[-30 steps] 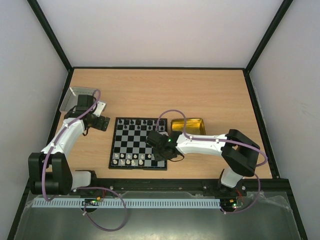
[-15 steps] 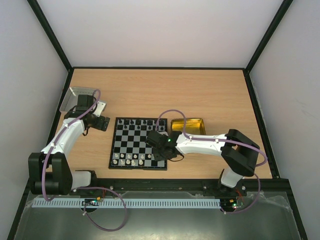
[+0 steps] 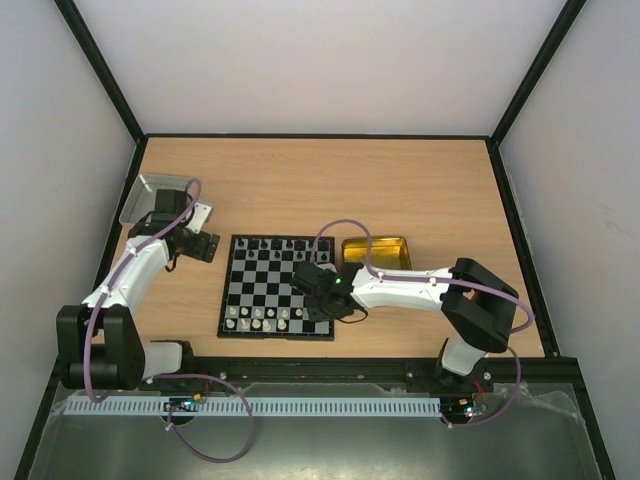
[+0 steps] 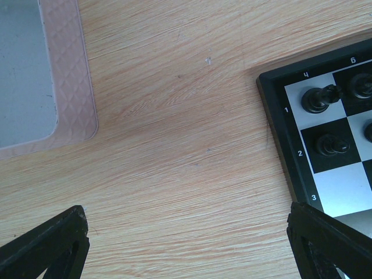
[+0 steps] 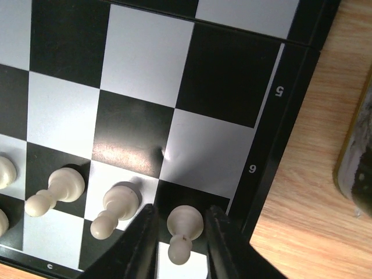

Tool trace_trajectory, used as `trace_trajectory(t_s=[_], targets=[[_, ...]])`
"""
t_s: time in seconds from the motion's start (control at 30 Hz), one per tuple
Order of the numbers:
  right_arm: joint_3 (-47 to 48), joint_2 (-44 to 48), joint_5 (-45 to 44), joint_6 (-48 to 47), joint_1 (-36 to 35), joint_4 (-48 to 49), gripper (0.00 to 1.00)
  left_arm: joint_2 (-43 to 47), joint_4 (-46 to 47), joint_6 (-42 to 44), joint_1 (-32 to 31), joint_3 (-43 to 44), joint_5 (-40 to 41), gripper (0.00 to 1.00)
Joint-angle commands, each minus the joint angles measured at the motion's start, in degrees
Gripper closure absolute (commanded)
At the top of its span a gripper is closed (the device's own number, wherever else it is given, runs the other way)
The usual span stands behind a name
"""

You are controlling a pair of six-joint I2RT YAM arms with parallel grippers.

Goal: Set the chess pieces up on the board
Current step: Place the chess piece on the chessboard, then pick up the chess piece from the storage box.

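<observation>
Light wooden tabletop [image 3: 300, 180] carries the work area, enclosed by pale walls. At far left lies the silver-grey tin lid [image 3: 150, 195]. Just right of it, the left gripper [image 4: 189, 244] hovers over bare wood beside the board's far left corner, fingers spread wide and holding nothing.

At centre sits the small square black-and-silver chessboard [image 3: 262, 282]. Black chess pieces [image 3: 275, 243] stand along its far edge and cream chess pieces [image 3: 262, 318] partly fill the two near rows.

Compared with one second ago, the top view shows almost no change. The right gripper [image 5: 183, 247] remains low over the board's near right corner. Its fingers [image 5: 142, 244] closely flank one standing cream pawn [image 5: 185, 224] on a dark square next to the border. Whether they pinch it cannot be determined. Judgement: this pawn is at the point of placement, completing the near pawn row.

Just right of the board lies the gold square tin tray [image 3: 376, 250].
</observation>
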State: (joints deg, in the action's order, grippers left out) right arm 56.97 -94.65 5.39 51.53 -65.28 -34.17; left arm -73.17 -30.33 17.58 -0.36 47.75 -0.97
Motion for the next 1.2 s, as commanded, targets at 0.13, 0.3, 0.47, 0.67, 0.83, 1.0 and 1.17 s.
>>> trace_trajectory(t_s=[0.13,0.3,0.47,0.67,0.83,1.0,1.17], targets=[[0.3,0.0,-3.1,0.2,-0.4,-1.0,0.67,0.3,-0.7,0.1,-0.1,1.4,0.2,0.07],[0.8,-0.4,-3.8,0.1,-0.4,-1.3,0.72,0.5,-0.7,0.0,-0.1,1.2,0.2,0.07],[2.0,-0.3,-5.4,0.1,-0.3,-2.3,0.75,0.7,-0.7,0.0,-0.1,1.2,0.2,0.07],[3.9,1.3,-7.8,0.2,1.7,-3.3,0.75,0.7,-0.8,-0.2,-0.2,1.2,-0.5,0.07],[4.1,5.8,-11.7,-0.4,7.5,-5.4,0.74,0.9,-0.9,0.2,-0.2,1.1,0.1,0.07],[0.4,11.0,-12.9,-3.2,17.1,-6.2,0.74,0.8,-0.8,0.1,-0.2,1.1,-0.1,0.07],[-2.5,11.8,-11.8,-5.5,20.3,-6.3,0.74,0.4,-0.7,0.1,-0.2,1.2,0.0,0.07]])
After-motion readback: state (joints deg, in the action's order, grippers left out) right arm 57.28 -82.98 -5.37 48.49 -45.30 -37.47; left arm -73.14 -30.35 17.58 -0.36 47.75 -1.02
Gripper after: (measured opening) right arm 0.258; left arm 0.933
